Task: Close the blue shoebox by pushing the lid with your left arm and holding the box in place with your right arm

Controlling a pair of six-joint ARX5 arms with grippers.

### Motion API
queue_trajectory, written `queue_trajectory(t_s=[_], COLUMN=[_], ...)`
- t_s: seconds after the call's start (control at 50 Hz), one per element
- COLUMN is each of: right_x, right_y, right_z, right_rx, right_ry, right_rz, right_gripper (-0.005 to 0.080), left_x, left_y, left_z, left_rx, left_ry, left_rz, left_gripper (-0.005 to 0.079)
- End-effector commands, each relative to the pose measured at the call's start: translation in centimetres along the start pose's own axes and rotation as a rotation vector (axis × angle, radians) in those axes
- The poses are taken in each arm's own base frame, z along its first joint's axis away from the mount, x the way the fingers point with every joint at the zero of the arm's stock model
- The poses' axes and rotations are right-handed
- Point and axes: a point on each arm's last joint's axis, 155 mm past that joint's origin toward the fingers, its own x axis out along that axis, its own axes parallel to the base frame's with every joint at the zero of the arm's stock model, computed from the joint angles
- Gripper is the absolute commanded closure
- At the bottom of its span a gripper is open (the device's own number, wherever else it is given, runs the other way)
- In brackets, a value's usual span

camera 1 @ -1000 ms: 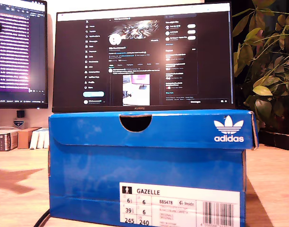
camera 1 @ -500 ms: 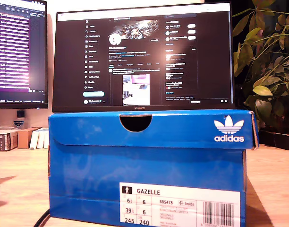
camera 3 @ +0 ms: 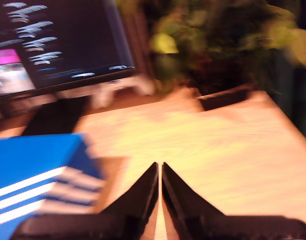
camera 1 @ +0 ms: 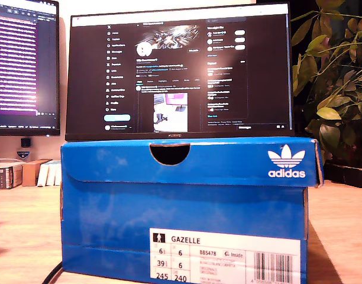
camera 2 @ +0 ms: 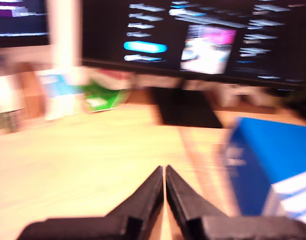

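The blue Adidas shoebox (camera 1: pixel 110 219) fills the middle of the exterior view, its lid (camera 1: pixel 228 163) lying flat down over the box. No arm or gripper shows in that view. The first wrist view is blurred: my first gripper (camera 2: pixel 164 171) is shut and empty above the wooden table, with the shoebox (camera 2: pixel 273 160) off to one side, apart from it. My second gripper (camera 3: pixel 159 166), in the equally blurred second wrist view, is also shut on nothing, and the striped shoebox (camera 3: pixel 33 170) lies apart from it.
A monitor (camera 1: pixel 181 71) stands right behind the box, and a second monitor (camera 1: pixel 24 65) is at the exterior view's left. A leafy plant (camera 1: pixel 335 89) is at the exterior view's right. Small books (camera 1: pixel 21 174) and a dark cable (camera 1: pixel 51 275) lie on the wooden table (camera 1: pixel 21 236).
A dark shadow on the table at the exterior view's left has shrunk away and is nearly gone. The shoebox and its lid have not moved.
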Motion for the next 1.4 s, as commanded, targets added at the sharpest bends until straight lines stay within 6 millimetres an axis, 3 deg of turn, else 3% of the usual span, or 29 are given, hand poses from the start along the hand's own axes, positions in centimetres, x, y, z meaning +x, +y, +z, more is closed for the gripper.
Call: queue_trajectory(t_s=[0.0,0.12,0.38,0.78,0.96,1.28,1.38], right_x=[0.5,0.5,0.8,1.0,1.7,2.5,3.3], right_y=[-0.9,-1.1,-0.8,-0.7,-0.8,-0.5,-0.7], right_z=[-0.8,-1.0,-2.0,-2.4,-3.2,-4.1,-5.3], right_rx=[-0.002,-0.040,-0.057,-0.082,-0.129,-0.161,-0.161], right_ry=[0.015,0.023,0.038,-0.009,-0.045,-0.066,-0.051], right_rz=[-0.045,-0.051,-0.029,-0.016,-0.006,0.018,0.017], right_gripper=[0.0763,0.0763,0.0763,0.0763,0.0763,0.0763,0.0763], left_x=[-0.1,-0.5,-1.5,-2.5,-3.5,-2.5,-2.1], left_y=[1.2,2.2,2.2,2.3,2.1,2.6,2.9], left_z=[-0.1,0.6,1.6,0.1,0.5,-2.7,-3.5], left_rx=[0.012,0.089,0.175,0.222,0.260,0.248,0.245], left_ry=[-0.010,-0.043,-0.096,-0.194,-0.253,-0.183,-0.170], left_rz=[0.062,0.123,0.142,0.143,0.147,0.141,0.144], left_gripper=[0.0760,0.0760,0.0760,0.0759,0.0759,0.0759,0.0759])
